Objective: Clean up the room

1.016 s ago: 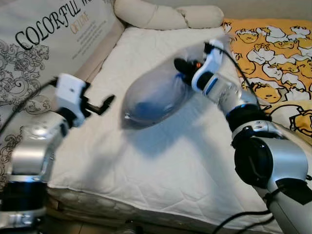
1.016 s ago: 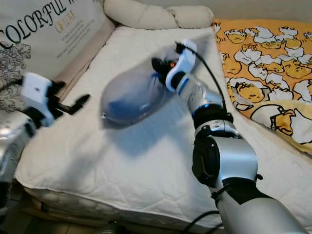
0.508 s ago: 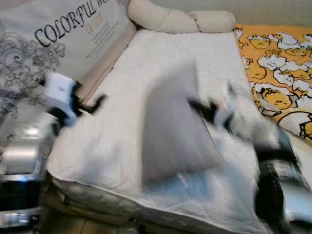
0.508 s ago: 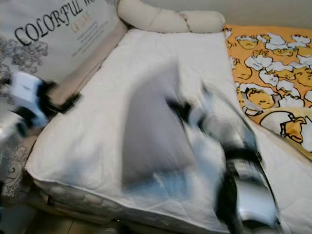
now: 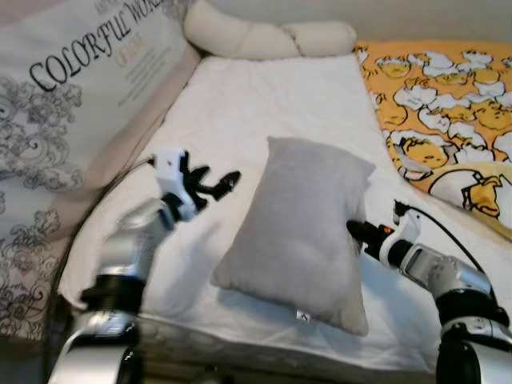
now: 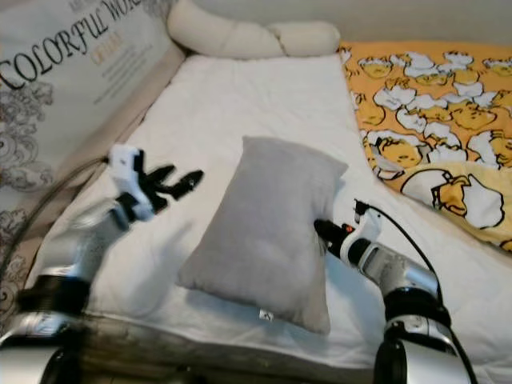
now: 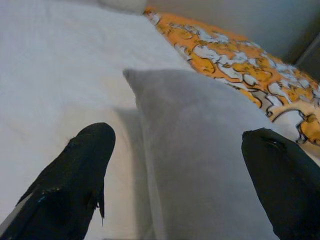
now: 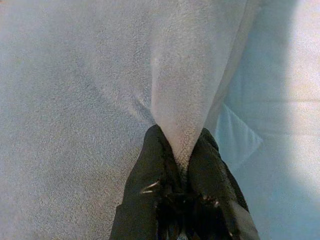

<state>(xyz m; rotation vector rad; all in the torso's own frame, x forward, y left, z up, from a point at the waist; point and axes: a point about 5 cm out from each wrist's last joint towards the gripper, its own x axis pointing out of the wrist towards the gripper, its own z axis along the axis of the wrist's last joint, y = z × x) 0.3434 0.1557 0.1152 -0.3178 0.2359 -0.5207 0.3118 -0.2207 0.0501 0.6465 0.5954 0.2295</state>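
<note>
Pillow: a grey pillow [image 5: 302, 228] is laid on the white mattress [image 5: 264, 104] of the bed, its long axis running from the near edge up toward the headboard end, tilted slightly to the right.
Right hand: the right hand [image 5: 358, 233] is clenched on a pinch of the pillow's right edge, about halfway along its length.
Left hand: the left hand [image 5: 218, 183] is held released, fingers spread, just beside the pillow's upper left side and apart from it.
Key relation: the pillow lies between the two hands; the right one already grips it, so any shift is judged to be led by that arm.
Right wrist view: a fold of fabric is seen squeezed between the two fingers [image 8: 150, 172].
Left wrist view: the pillow's corner is framed between the parted fingertips [image 7: 85, 165], with the orange patterned blanket [image 7: 225, 50] beyond.
</note>
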